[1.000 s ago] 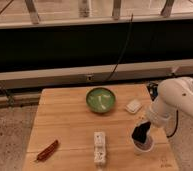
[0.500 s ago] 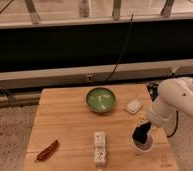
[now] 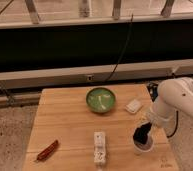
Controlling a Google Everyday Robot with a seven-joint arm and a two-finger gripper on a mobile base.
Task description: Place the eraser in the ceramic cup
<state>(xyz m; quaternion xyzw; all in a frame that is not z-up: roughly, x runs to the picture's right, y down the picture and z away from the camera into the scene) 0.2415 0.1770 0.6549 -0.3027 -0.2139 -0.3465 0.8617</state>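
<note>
The ceramic cup [image 3: 143, 146], small and whitish, stands near the table's front right edge. My gripper [image 3: 141, 136] is dark and points down from the white arm [image 3: 176, 102]. It sits right over the cup's mouth and hides part of the inside. I cannot tell whether it holds anything. A small flat white block [image 3: 133, 105], perhaps the eraser, lies on the table behind the cup, to the right of the green bowl.
The wooden table [image 3: 65, 120] carries a green bowl [image 3: 100, 99] at the back middle. A long white block [image 3: 100, 148] lies at the front middle and a red chili [image 3: 47, 150] at the front left. A dark wall and rail run behind.
</note>
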